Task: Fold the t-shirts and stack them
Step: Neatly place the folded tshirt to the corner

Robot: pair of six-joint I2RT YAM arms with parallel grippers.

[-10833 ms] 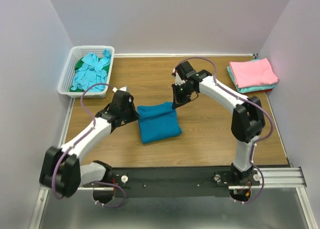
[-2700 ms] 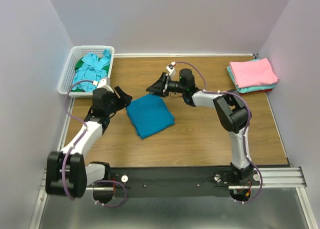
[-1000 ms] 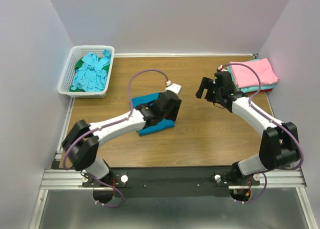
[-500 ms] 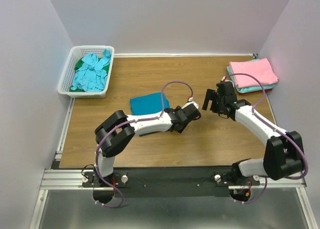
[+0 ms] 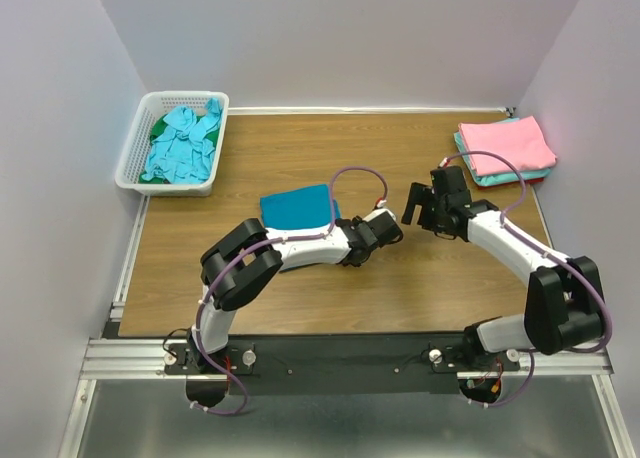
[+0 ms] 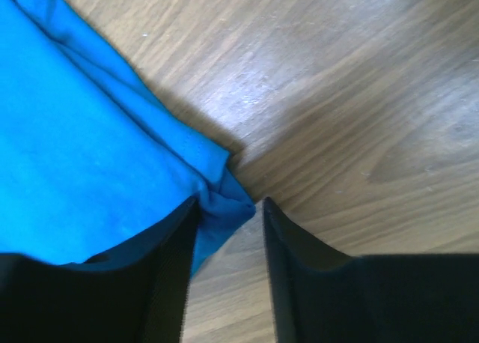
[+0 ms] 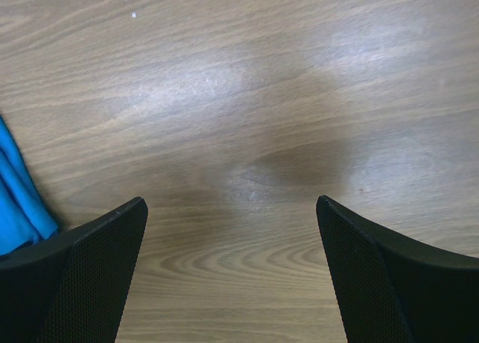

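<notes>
The deep teal-blue t-shirt (image 5: pixel 295 206) lies folded mid-table, partly hidden under my left arm. My left gripper (image 5: pixel 390 228) is low at its right corner. In the left wrist view the shirt (image 6: pixel 90 148) fills the left side and its corner tip pokes between the fingers of the left gripper (image 6: pixel 228 208), which stand narrowly apart with bare wood showing between them. My right gripper (image 5: pixel 415 206) hovers just right of that spot, wide open over wood (image 7: pixel 232 208), holding nothing. The shirt's edge (image 7: pixel 19 208) shows at the left of the right wrist view.
A stack of folded shirts, pink on top (image 5: pixel 505 146), sits at the back right by the wall. The white slotted basket (image 5: pixel 135 148) at the back left holds crumpled light aqua shirts (image 5: pixel 185 143) and a green one (image 5: pixel 160 130).
My left arm has swept right across the teal shirt to its right corner, and its jaws have opened a little. The right gripper has come down and to the right.
</notes>
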